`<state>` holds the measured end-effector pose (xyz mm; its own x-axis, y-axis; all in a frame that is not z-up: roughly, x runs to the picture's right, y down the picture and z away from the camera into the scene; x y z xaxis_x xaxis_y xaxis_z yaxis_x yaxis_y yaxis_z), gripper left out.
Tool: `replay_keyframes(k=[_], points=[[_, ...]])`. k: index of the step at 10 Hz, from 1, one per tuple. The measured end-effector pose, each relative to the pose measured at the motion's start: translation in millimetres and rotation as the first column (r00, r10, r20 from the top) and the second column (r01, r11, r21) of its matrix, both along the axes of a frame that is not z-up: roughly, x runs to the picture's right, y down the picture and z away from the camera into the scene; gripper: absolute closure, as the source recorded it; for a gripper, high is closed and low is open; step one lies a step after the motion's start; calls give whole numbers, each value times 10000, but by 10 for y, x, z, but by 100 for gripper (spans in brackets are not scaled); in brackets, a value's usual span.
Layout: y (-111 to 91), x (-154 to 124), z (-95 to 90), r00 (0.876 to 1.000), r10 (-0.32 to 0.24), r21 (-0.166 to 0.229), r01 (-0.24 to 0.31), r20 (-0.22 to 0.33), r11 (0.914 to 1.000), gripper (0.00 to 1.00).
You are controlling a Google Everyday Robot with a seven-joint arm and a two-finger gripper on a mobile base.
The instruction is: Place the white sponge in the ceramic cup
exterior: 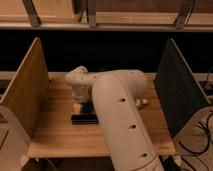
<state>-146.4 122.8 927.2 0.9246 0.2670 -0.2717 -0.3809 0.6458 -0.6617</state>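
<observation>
Gripper (80, 102) is down low right by the white sponge (86, 108), flat black bar (84, 119) at its 6 o'clock, can't tell whether it's gripping anything.

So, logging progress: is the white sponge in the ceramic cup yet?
Out. The white sponge shows beside the black bar, under the pincer; the ceramic cup sits apart, past the arm.
</observation>
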Motion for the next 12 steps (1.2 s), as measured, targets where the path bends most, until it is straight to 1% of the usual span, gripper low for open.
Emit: replay_keyframes(k=[2,3,4,5,6,7,9,10,11,12], points=[[-20,-21,-30,9999,-100,89,101,-66,9999,63],[-18,-25,-41,9999,-123,104,124,-79,9999,72],[-8,-34,-63,9999,-144,113,145,-63,9998,84],[1,-49,-79,9999,-146,125,146,-19,9998,93],[-5,-60,-98,9999,-133,165,132,29,9998,98],[-46,-73,-136,9999,-124,304,121,103,9995,100],[-210,-118,-246,9995,-135,802,111,296,9967,100],[-329,-142,-349,9990,-219,1139,175,382,9933,100],[-483,-186,-508,9980,-367,1609,281,509,9866,100],[-589,-224,-641,9969,-530,1944,407,584,9801,100]])
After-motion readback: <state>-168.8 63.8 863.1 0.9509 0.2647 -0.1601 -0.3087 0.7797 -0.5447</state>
